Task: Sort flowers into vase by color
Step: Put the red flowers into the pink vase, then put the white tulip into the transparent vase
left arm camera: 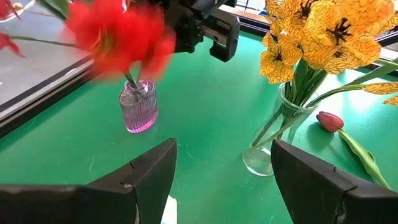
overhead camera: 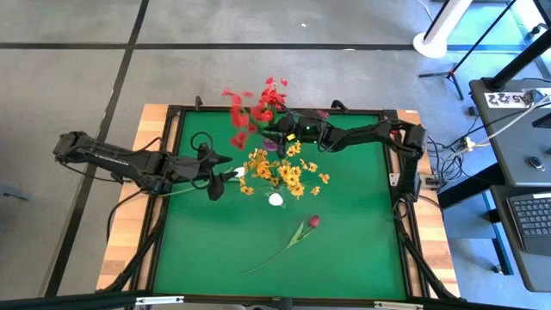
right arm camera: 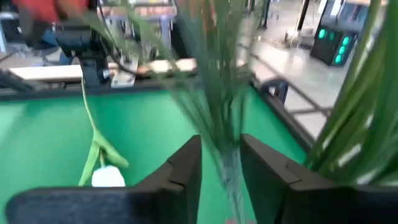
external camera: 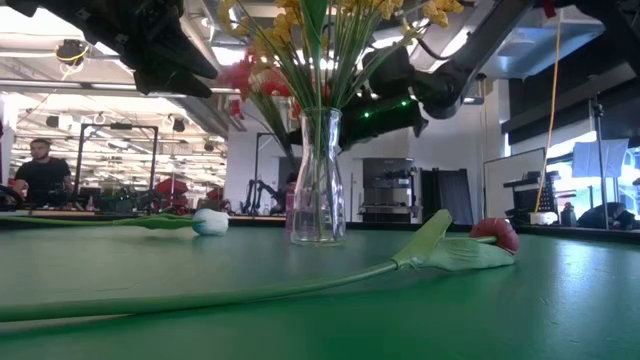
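My right hand [right arm camera: 221, 165] sits around the stalks of the red flowers [overhead camera: 254, 108] in the pink vase [left arm camera: 138, 107], fingers a little apart — I should let go slowly so nothing tips. My left hand [left arm camera: 221, 180] waits partly open near the white tulip [overhead camera: 275, 200] on the counter [overhead camera: 362, 250].

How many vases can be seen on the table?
2. The pink ribbed vase holds the red flowers near the table's far edge; the clear glass vase with the yellow flowers stands near the centre. None seems hidden.
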Motion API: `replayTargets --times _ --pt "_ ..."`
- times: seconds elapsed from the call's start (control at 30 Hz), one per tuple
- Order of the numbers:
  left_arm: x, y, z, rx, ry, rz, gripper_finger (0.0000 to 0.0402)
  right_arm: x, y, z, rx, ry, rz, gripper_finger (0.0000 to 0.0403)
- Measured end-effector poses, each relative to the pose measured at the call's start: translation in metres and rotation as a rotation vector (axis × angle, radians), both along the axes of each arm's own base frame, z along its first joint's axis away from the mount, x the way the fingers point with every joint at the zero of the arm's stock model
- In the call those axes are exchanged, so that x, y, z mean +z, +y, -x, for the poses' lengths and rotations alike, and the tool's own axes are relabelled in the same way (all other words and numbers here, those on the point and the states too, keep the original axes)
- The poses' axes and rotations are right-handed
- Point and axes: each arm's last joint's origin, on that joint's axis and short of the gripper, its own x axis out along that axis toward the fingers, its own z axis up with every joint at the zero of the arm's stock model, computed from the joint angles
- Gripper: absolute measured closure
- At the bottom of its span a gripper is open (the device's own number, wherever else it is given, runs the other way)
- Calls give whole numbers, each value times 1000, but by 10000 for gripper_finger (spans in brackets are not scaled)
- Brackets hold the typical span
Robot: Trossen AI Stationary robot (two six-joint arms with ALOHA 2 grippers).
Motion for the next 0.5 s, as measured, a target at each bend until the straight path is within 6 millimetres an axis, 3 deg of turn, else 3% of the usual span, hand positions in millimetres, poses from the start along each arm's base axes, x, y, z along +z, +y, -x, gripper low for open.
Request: replayTargets --times 0.3,0.5 --pt "0 0 0 2 3 2 147 -4 2 6 -5 127 -27 219" --pt "-1 0 1 6 12 7 147 4 5 14 -38 200 -47 206"
